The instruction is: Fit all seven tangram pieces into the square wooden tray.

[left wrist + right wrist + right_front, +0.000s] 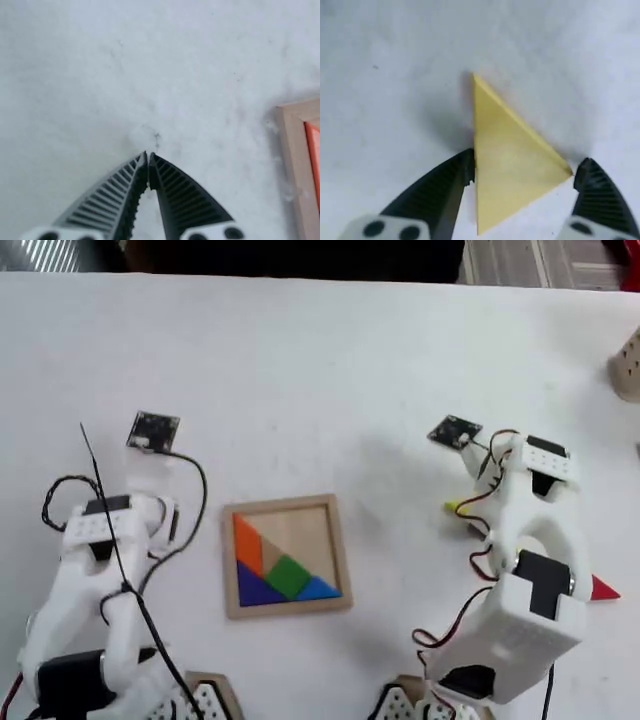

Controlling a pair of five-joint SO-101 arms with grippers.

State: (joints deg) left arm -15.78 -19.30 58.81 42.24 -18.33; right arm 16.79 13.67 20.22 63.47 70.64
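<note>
Step in hand: pick-up of the flat yellow triangular tangram piece. It lies on the white desk, well to the right of the square wooden tray.

The right gripper straddles this piece with its jaws apart. One black ribbed finger touches a straight edge. The other sits just beside the opposite corner. No firm clamp is evident.

Tray contents:
- an orange parallelogram along the left wall
- a green square
- blue pieces along the near wall
- a pale tan piece between them

The far right part of the tray floor is bare wood. In my judgement this is the room left for the remaining pieces. A red triangular piece lies on the desk beside the right arm, not yet placed.

Next move, in my judgement: the jaws need to close squarely on the yellow piece. A grip at the corner could let the piece pivot or slip. It must then be carried left over the tray's raised rim and turned to match the gap.

The left gripper rests over bare desk just left of the tray, its jaws together and holding nothing. Open desk lies between the yellow piece and the tray.
</note>
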